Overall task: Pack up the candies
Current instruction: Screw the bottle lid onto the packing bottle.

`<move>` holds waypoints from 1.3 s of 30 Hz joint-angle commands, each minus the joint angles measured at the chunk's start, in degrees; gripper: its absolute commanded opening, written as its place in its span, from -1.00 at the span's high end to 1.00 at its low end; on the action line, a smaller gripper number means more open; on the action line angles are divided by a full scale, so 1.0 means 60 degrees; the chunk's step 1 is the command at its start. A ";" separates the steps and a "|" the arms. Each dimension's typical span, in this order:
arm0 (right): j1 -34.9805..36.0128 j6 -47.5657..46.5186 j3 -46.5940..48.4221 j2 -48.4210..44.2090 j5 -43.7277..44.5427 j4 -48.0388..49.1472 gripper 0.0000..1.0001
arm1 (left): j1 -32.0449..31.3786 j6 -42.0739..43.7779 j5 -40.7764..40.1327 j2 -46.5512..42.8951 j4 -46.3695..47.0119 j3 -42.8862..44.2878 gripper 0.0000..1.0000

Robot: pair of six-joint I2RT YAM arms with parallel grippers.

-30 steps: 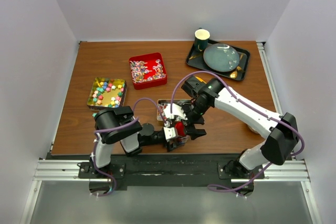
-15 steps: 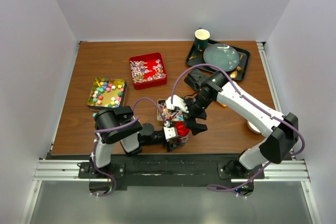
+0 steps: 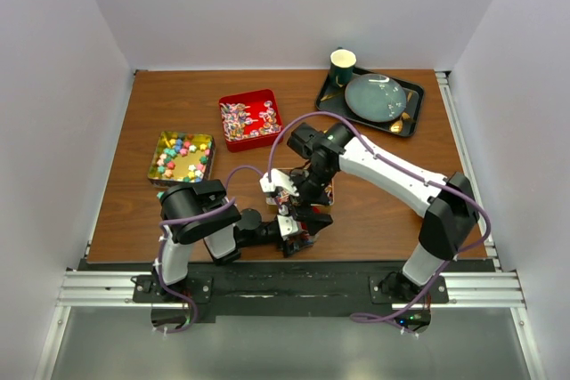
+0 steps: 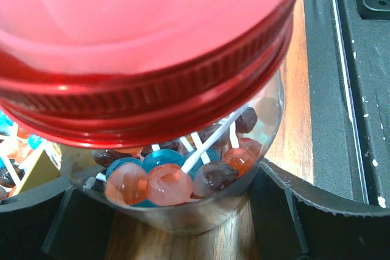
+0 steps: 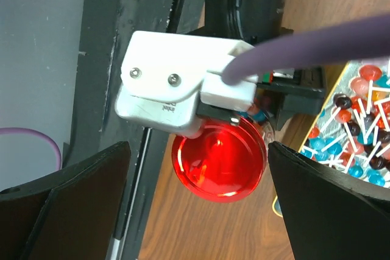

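The lollipops point(image 4: 177, 175), round hard sweets on white sticks, fill a clear jar point(image 4: 268, 114) under a red lid point(image 4: 152, 41), at the near edge of the counter point(image 3: 178, 95). More lie in an open tin point(image 5: 356, 120) just beside it. Star candies point(image 3: 181, 156) and wrapped twists point(image 3: 239, 117) sit in 2 other tins farther back.

I judge the lollipops light, stiff and brittle, with sticks that tangle, so a stick is the place to pinch. The jar's wall looks smooth and slippery, the lid's ribbed rim less so.

The left gripper point(image 4: 177, 229) has its jaws grasping the jar low on both sides. The right gripper point(image 5: 198, 150) hangs above the lid, jaws released wide and empty.

Only the left wrist view shows the jar's fill. The right wrist view shows the lid's top and the gap on each side. The top view largely hides the jar under both arms.
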 commanded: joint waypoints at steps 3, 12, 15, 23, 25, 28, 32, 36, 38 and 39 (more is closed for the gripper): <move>0.0021 -0.0428 0.0044 -0.0345 -0.0289 -0.0262 -0.97 | 0.0211 0.0601 -0.0894 0.0473 0.1326 -0.0258 1.00; 0.0007 -0.0532 -0.0673 -0.0740 0.0136 -0.0498 -0.97 | 0.0299 0.0455 -0.1070 0.0531 0.1268 -0.0214 1.00; 0.0007 -0.0487 -0.0952 -0.0990 0.0311 -0.0556 -0.97 | 0.0343 0.0396 -0.1070 0.0546 0.1253 -0.0185 1.00; 0.0007 -0.0487 -0.1582 -0.1605 0.0634 -0.1024 -0.97 | 0.0358 0.0338 -0.1085 0.0575 0.1195 -0.0170 1.00; 0.0007 -0.0502 -0.1655 -0.1795 0.0649 -0.1272 -0.97 | 0.0358 0.0337 -0.1085 0.0561 0.1209 -0.0170 1.00; 0.0007 -0.0868 -0.1758 -0.2088 0.0517 -0.1726 -0.96 | 0.0358 0.0338 -0.0939 0.0561 0.1209 -0.0170 1.00; -0.0125 -0.0984 -0.1598 -0.2338 0.0927 -0.1743 -0.94 | 0.0343 0.0338 -0.0601 0.0487 0.1078 -0.0185 1.00; -0.0432 -0.1161 -0.1041 -0.2104 0.1132 -0.1889 -0.94 | 0.0314 0.0455 -0.0601 0.0487 0.1092 -0.0199 1.00; -0.0447 -0.1176 -0.0749 -0.1899 0.1234 -0.1685 -0.95 | 0.0328 0.0469 -0.0558 0.0473 0.1077 -0.0200 1.00; -0.0433 -0.1176 -0.0660 -0.1840 0.1264 -0.1583 -0.95 | 0.0328 0.0469 -0.0543 0.0487 0.1077 -0.0200 1.00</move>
